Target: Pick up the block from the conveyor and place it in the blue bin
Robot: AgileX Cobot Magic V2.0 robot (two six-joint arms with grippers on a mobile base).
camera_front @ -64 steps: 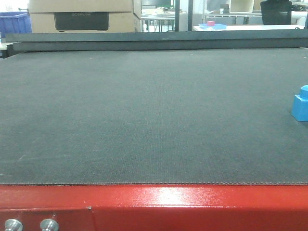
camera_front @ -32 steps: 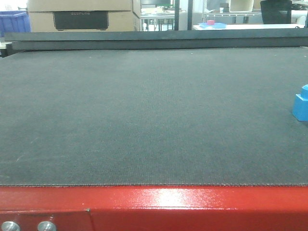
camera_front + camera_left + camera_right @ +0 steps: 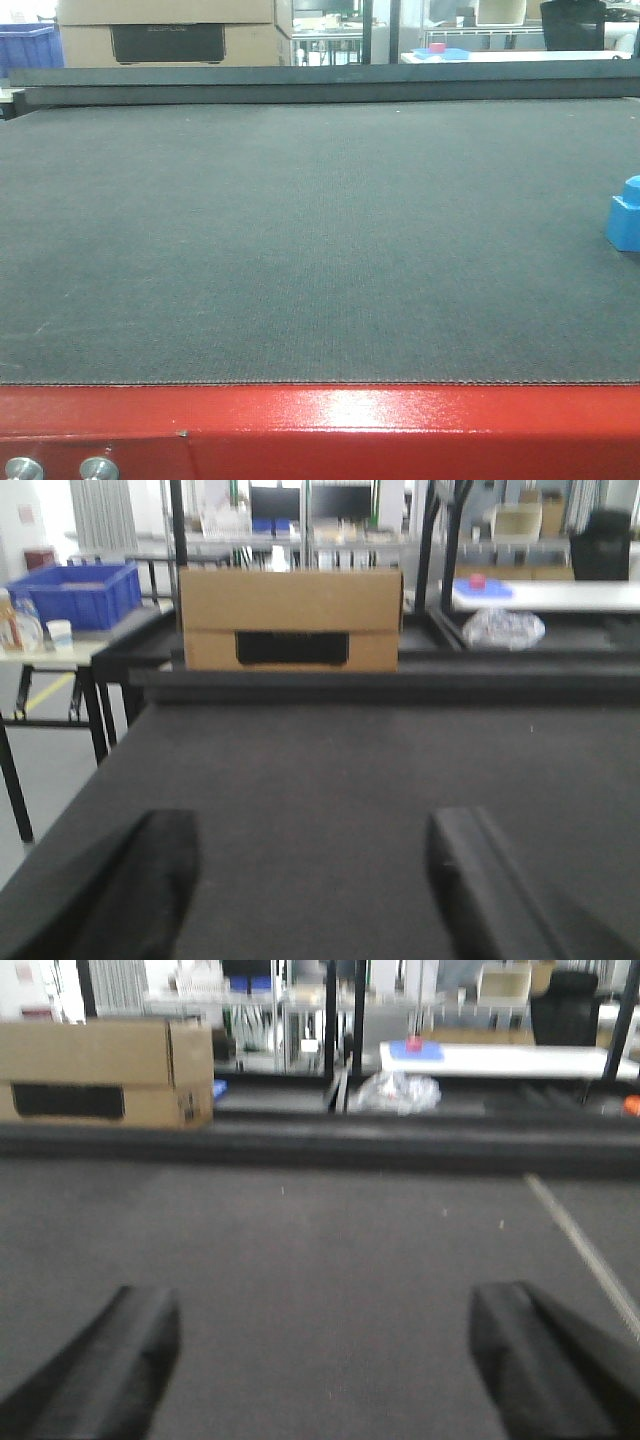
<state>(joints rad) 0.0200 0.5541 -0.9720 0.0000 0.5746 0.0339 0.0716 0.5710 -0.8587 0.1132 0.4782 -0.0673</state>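
The blue block (image 3: 626,214) sits on the dark grey conveyor belt (image 3: 300,230) at the far right edge of the front view, partly cut off. The red frame (image 3: 350,420) with silver bolts runs along the front. My left gripper (image 3: 312,825) is open and empty over bare belt (image 3: 320,750). My right gripper (image 3: 325,1300) is open and empty over bare belt (image 3: 320,1220). The block shows in neither wrist view. A blue bin (image 3: 78,592) stands on a table beyond the belt's far left; it also shows in the front view (image 3: 28,45).
A cardboard box (image 3: 290,615) stands behind the belt's far rail; it also shows in the front view (image 3: 170,30) and the right wrist view (image 3: 100,1070). A crumpled plastic bag (image 3: 398,1090) and a white table (image 3: 500,1058) lie beyond.
The front view has shifted very slightly. The block stays at the right edge of the belt.
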